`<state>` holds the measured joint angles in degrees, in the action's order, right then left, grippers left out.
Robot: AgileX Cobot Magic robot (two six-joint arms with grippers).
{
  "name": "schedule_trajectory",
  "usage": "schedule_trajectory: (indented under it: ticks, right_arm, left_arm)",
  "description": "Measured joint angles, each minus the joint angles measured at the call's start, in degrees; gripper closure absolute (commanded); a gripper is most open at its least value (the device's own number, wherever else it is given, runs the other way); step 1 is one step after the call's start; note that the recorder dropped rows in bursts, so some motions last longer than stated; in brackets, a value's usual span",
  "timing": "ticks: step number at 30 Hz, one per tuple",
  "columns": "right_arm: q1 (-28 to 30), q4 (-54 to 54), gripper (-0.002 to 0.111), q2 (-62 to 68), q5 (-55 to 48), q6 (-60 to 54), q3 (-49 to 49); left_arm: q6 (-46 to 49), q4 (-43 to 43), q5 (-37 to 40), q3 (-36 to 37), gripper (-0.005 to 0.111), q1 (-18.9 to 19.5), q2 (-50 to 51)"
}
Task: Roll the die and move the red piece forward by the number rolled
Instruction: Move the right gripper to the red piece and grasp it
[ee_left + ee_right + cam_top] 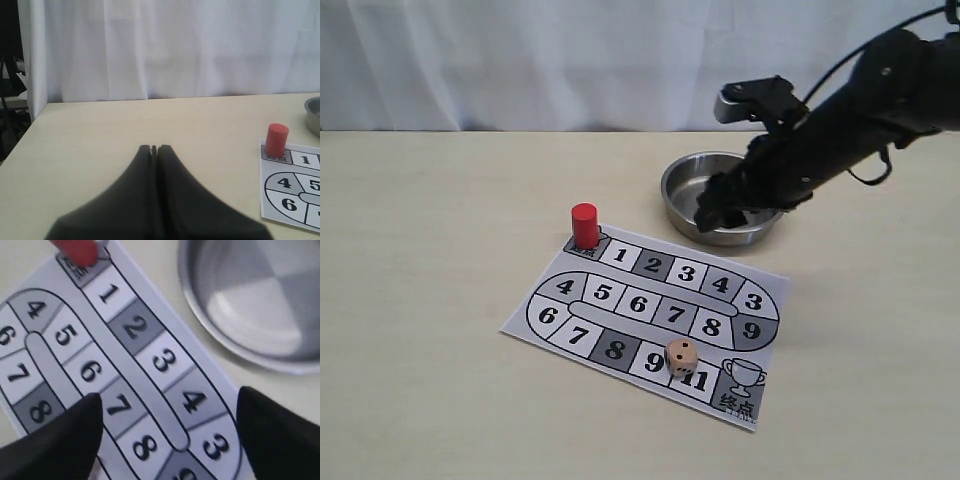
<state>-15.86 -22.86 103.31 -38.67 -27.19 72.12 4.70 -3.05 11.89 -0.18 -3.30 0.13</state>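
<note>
Nearest us the die (681, 357) sits on the board (582, 308) between squares 9 and 11. We see the red piece (584, 225) upright on the start square at the far corner, well apart from it. Our right gripper (167, 435) hangs by the bowl (685, 185), jaws spread wide and empty. Our left gripper (154, 150) has its jaws pressed together on nothing, above bare table (100, 135).

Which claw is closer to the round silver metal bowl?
Right. The right gripper hovers by the metal bowl; the left gripper sits far off, beyond the small red cylinder.
</note>
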Motion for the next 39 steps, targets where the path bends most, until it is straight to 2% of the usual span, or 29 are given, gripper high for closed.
schedule_trajectory:
  ticks: [8, 18, 33, 39]
  right_arm:
    - [-10.2, 9.6, 0.038, 5.5, 3.3, 13.9, 10.7]
    - [-13.4, 11.2, 0.038, 17.1, 4.8, 17.5, 23.2]
    - [-17.4, 11.3, 0.038, 25.7, 23.9, 16.8, 24.6]
    - [-17.6, 11.3, 0.038, 28.2, 26.3, 16.6, 24.6]
  left_arm:
    - [0.0, 0.0, 0.0, 0.0, 0.107, 0.0, 0.0]
    - [0.0, 0.0, 0.0, 0.0, 0.107, 0.0, 0.0]
    - [0.0, 0.0, 0.0, 0.0, 0.107, 0.0, 0.0]
    - [0.0, 0.0, 0.0, 0.0, 0.107, 0.0, 0.0]
